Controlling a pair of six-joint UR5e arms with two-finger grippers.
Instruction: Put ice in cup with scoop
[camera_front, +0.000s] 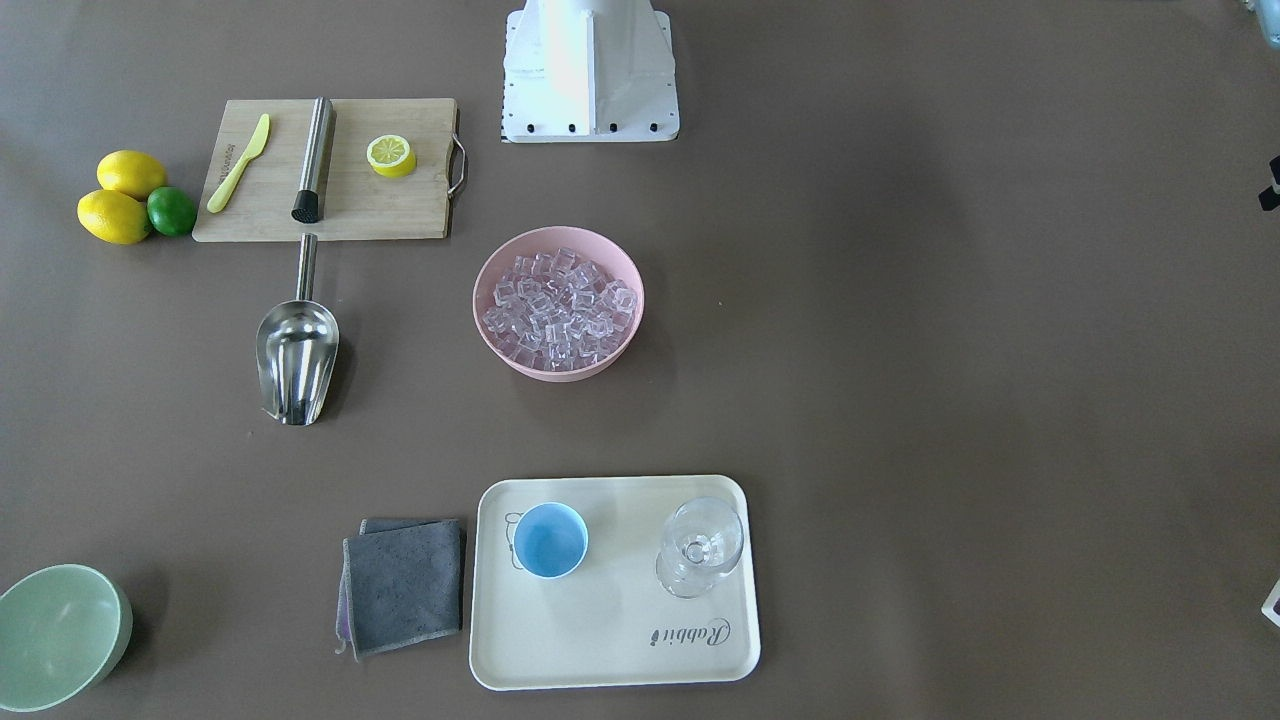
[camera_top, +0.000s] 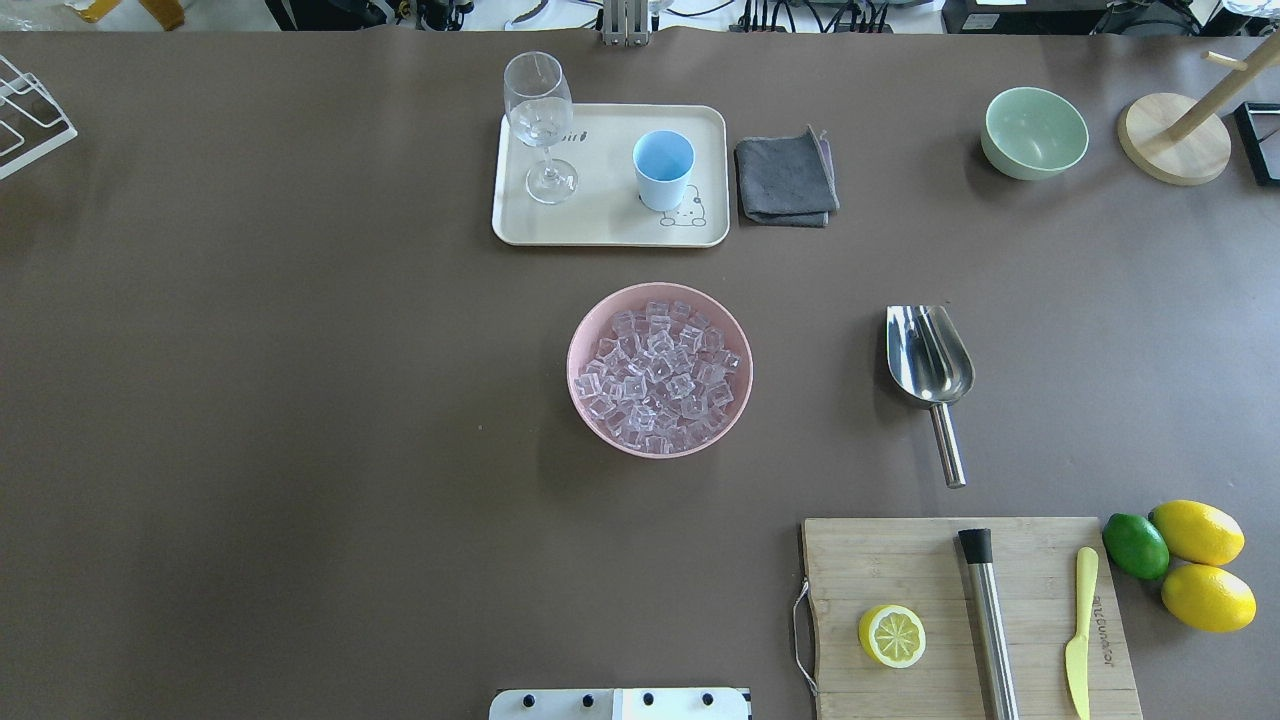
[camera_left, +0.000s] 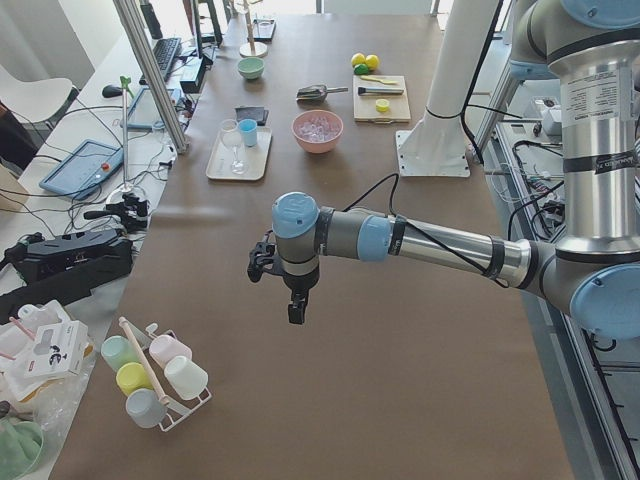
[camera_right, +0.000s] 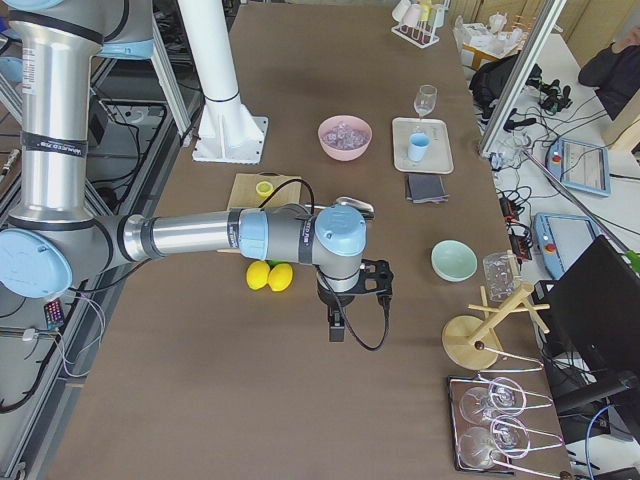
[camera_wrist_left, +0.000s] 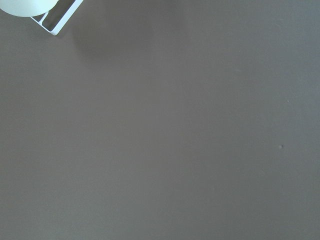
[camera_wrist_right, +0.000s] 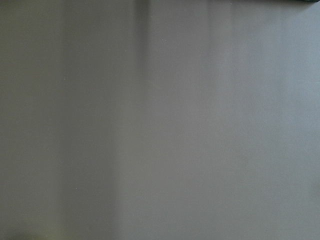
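The ice (camera_top: 660, 375) fills a pink bowl (camera_top: 577, 345) at the table's middle. The light-blue cup (camera_top: 663, 168) stands upright on a cream tray (camera_top: 610, 225) beyond the bowl. The steel scoop (camera_top: 930, 355) lies flat on the table to the bowl's right, with its handle toward the robot. Both arms hang over the table's ends, far from these things. The left gripper (camera_left: 297, 310) shows only in the exterior left view and the right gripper (camera_right: 337, 330) only in the exterior right view. I cannot tell whether either is open or shut. Both wrist views show mostly bare brown table.
A clear stemmed glass (camera_top: 540, 125) shares the tray. A grey cloth (camera_top: 786, 180) and a green bowl (camera_top: 1034, 131) lie to its right. The cutting board (camera_top: 900, 570) holds a lemon half, a steel cylinder and a yellow knife, with lemons (camera_top: 1198, 532) and a lime beside it.
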